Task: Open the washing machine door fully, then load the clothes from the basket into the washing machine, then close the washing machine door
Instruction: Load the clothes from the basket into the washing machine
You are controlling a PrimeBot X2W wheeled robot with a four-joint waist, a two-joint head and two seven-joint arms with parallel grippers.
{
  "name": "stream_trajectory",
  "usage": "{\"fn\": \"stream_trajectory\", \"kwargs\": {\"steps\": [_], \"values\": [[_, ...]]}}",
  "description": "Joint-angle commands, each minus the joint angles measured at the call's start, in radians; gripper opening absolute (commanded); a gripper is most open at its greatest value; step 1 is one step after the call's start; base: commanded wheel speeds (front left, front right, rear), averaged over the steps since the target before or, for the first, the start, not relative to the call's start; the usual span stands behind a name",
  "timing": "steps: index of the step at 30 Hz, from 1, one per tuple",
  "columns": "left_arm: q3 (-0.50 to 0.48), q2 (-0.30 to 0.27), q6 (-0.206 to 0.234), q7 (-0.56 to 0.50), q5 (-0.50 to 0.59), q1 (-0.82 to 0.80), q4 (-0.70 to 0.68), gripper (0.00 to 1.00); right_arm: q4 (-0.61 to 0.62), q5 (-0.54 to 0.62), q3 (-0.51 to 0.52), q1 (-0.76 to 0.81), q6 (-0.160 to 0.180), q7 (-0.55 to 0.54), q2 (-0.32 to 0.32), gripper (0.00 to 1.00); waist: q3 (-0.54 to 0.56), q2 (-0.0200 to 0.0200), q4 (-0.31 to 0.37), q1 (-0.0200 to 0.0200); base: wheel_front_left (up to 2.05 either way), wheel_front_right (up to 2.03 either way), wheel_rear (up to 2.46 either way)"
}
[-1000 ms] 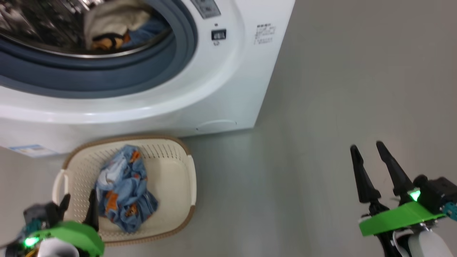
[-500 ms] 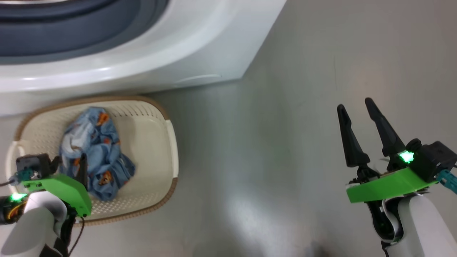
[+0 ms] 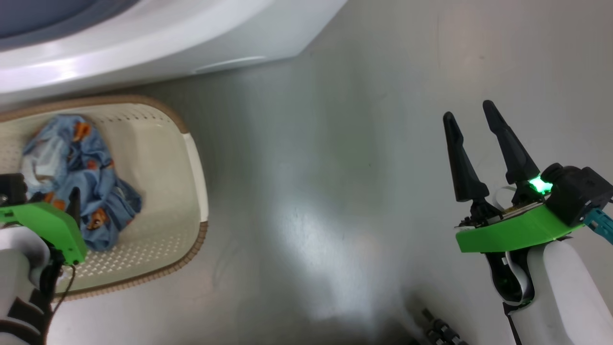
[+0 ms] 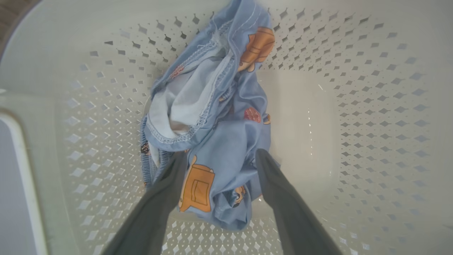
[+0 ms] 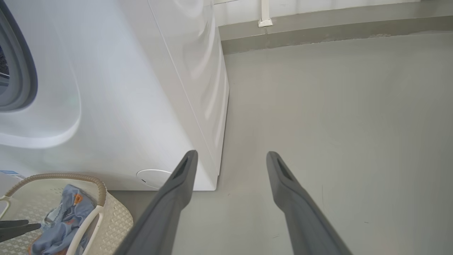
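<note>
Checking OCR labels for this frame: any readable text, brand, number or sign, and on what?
No text can be read.
On the washer, the blue sticker: too small, cut by the frame edge.
On the garment: cartoon prints, no legible letters.

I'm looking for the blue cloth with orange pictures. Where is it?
The blue garment lies crumpled in the cream basket at the head view's left, on the floor before the washing machine, under the open left gripper.
</note>
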State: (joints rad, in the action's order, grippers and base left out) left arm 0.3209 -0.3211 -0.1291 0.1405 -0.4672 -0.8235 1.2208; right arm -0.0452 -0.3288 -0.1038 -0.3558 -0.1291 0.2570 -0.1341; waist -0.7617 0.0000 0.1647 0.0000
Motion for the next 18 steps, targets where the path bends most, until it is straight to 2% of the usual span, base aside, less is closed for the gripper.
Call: {"fn": "stream_trajectory", "kwargs": {"steps": [1,18], "values": [[-0.002,-0.064,-0.002,-0.012,-0.023,-0.003,0.004,1.00,0.028,0.010,-0.026,0.006,-0.002,0.005,0.004,1.00,-0.053,0.0000,0.031,0.0000,0.00,0.00,0.00],[0.121,-0.127,-0.002,-0.092,-0.133,-0.065,0.016,1.00,0.047,0.016,-0.048,-0.024,-0.002,0.005,0.021,1.00,-0.134,0.0000,0.056,0.0000,0.00,0.00,0.00]]}}
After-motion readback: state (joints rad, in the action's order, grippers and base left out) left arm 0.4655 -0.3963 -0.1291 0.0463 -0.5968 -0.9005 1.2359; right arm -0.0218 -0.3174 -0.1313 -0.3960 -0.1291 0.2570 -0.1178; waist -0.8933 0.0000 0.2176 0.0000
